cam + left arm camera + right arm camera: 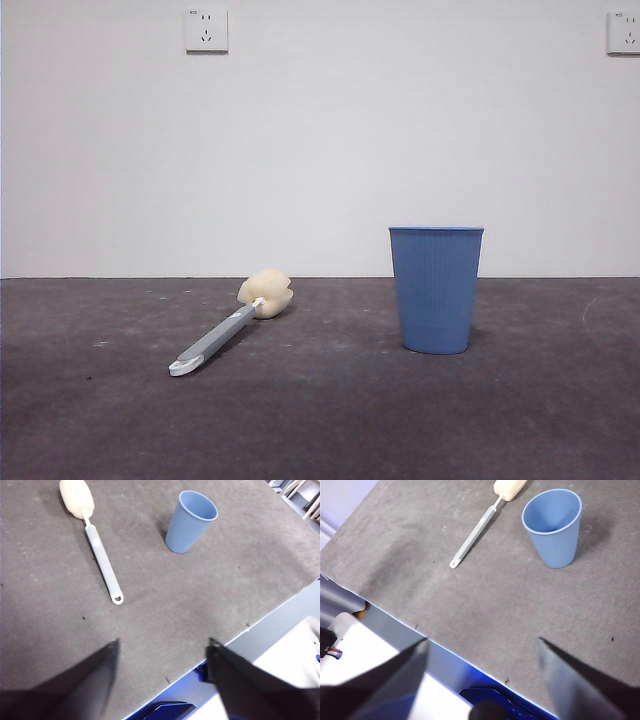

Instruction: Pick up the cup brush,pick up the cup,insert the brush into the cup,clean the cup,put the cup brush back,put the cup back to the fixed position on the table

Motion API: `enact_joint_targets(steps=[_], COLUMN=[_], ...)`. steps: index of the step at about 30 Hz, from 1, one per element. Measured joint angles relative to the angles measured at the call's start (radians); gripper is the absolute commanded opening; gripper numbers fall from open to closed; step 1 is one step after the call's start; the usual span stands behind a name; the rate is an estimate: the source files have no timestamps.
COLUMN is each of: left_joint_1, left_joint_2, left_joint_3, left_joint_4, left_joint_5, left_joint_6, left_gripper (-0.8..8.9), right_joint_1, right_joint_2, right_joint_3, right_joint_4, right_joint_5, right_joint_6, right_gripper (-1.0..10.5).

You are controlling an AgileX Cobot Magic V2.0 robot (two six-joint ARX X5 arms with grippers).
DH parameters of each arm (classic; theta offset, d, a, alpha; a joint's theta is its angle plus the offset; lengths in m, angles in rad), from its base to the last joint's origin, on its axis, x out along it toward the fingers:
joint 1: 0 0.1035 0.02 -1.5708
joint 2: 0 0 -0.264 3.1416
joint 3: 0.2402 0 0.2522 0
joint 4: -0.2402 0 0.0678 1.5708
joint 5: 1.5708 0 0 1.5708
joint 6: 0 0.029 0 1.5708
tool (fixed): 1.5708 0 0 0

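One cup brush (pixel 232 328) is lying flat at centre-left of the front frame, its sponge head pointing away and its handle end nearest the camera, probably so a gripper can be reaching the handle freely. One cup (pixel 436 288) is standing upright at centre-right on the tabletop (pixel 320 420), well apart from the brush, mouth up for easy insertion. Both the left gripper (pixel 162 652) and right gripper (pixel 482 650) are hovering near the tabletop's edge with jaws spread wide, holding nothing.
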Motion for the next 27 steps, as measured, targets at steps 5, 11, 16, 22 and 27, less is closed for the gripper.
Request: enact_joint_targets(steps=[5,11,16,22,27], left_joint_1=[-0.001,-0.018,-0.105,-0.294,-0.424], left_joint_2=[0.056,0.161,0.281,0.452,0.618], left_joint_3=[0.006,0.006,0.006,0.006,0.014], left_joint_4=[0.022,0.095,0.221,0.412,0.559], left_joint_5=[-0.008,-0.055,-0.117,-0.310,-0.471], left_joint_6=[-0.001,-0.011,-0.062,-0.177,-0.259], left_gripper=[5.16,5.16,5.12,5.12,5.03], right_joint_1=[0.000,0.000,0.000,0.000,0.000], right_joint_2=[0.000,0.000,0.011,0.029,0.035], right_joint_3=[0.000,0.000,0.001,0.001,0.001], right_joint_4=[-0.001,0.000,0.000,0.000,0.000], right_joint_5=[-0.001,0.001,0.001,0.002,0.002], right_joint_6=[0.002,0.001,0.002,0.001,0.001], right_gripper=[6.0,6.0,6.0,6.0,6.0])
